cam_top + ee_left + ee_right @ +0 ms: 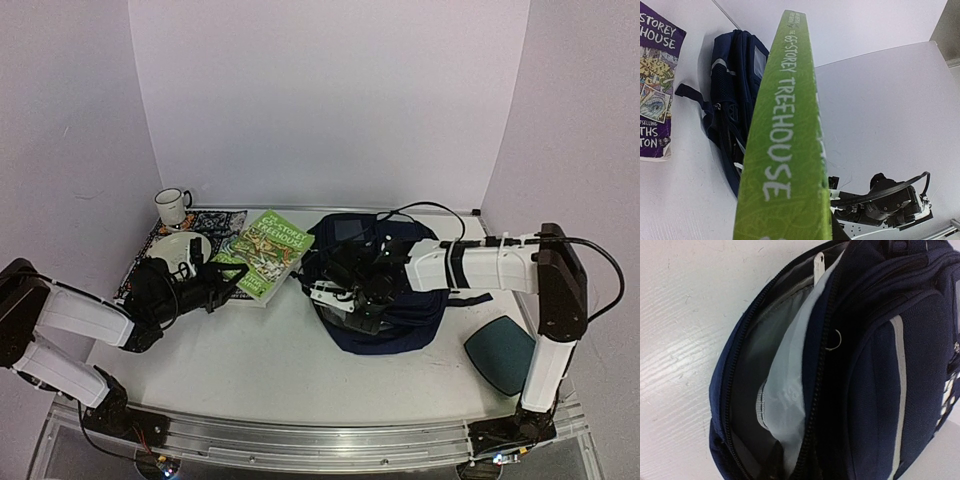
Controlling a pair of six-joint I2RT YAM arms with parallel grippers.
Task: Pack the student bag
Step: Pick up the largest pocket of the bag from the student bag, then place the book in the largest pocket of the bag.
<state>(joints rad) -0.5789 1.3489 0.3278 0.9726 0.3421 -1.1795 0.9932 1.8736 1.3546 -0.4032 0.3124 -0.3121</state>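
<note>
The student bag (400, 300) is navy with white stripes and lies right of centre, its main zip open. In the right wrist view the student bag (875, 365) shows a dark inside and a pale lining (790, 385). My right gripper (345, 293) is at that opening. One dark finger (772, 462) sits inside the compartment, closed against the zip edge. My left gripper (222, 282) is shut on the near corner of a green book (265, 250). The left wrist view shows the green book (782, 135) spine-on, hiding the fingers.
A white mug (172, 205) and a white plate (180, 245) sit on a dark patterned mat (215, 222) at the back left. A purple book (654, 80) lies flat beside the bag. A teal pad (500, 352) rests near the right arm's base.
</note>
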